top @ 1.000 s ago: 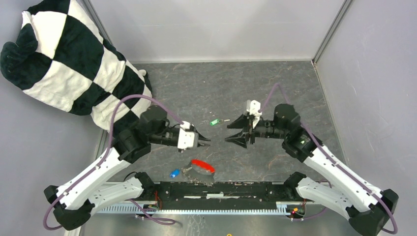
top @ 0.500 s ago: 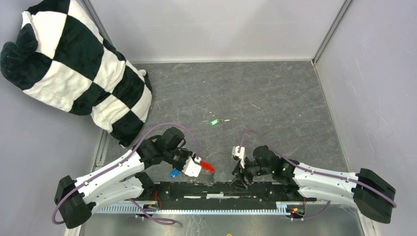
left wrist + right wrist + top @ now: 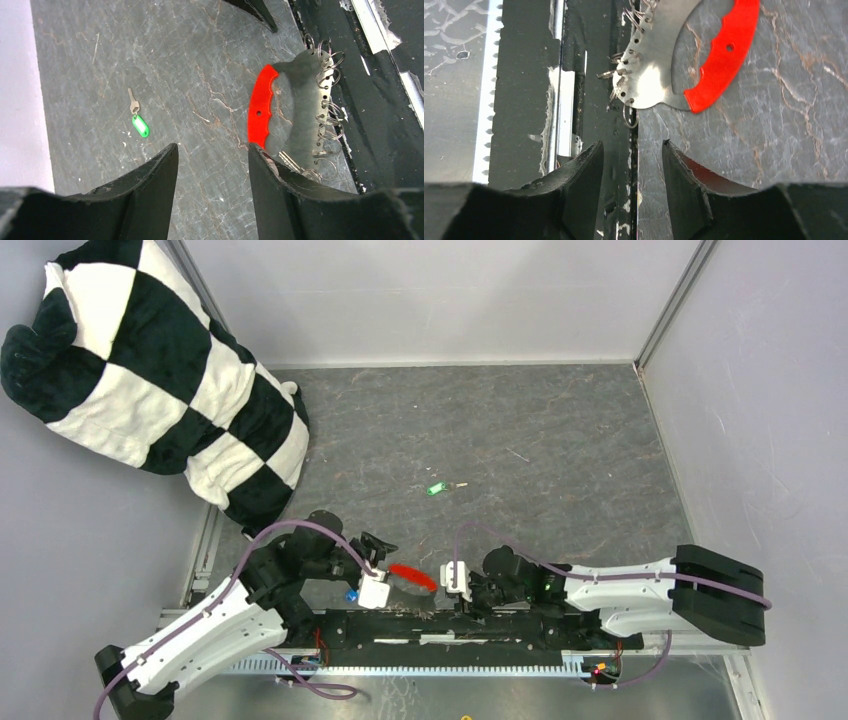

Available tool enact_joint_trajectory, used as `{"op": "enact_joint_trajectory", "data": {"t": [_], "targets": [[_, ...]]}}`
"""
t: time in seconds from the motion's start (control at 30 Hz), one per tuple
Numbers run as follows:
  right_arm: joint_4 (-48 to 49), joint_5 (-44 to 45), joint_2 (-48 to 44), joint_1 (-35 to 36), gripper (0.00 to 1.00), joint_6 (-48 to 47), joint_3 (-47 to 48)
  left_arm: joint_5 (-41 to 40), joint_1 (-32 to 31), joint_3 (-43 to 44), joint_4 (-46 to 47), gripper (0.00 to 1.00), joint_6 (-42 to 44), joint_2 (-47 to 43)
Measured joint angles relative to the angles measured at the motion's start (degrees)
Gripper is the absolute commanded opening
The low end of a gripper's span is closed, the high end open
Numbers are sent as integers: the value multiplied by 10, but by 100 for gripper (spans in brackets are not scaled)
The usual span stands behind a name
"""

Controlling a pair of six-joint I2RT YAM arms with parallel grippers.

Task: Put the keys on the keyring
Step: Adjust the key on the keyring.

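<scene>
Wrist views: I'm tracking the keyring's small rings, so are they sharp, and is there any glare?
Left wrist: keyring and green key crisp, metal dull grey, no glare. Right wrist: rings readable, metal brighter with a mild sheen; fingers dark and soft-edged.

Green key flat, well apart from red-tagged keyring; blue key beside keyring.

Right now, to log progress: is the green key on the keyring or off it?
Off. The green key lies alone on the table, well apart from the keyring, with bare surface between them.
</scene>
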Motion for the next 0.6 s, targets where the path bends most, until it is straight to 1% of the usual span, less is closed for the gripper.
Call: {"op": "enact_joint_trajectory", "data": {"t": [0.17,0.3,0.43,0.6], "targets": [[26,12,30,29,44,-17,12,-6,0,-2,0,61,-8,-24],[48,27,63,46,41,-22,17,-16,0,-3,0,61,-21,-38],[60,41,86,54,35,-23,18,-20,0,-3,0,61,-25,-45],[76,60,98,58,30,-23,21,-24,0,-3,0,61,-38,-47]]}}
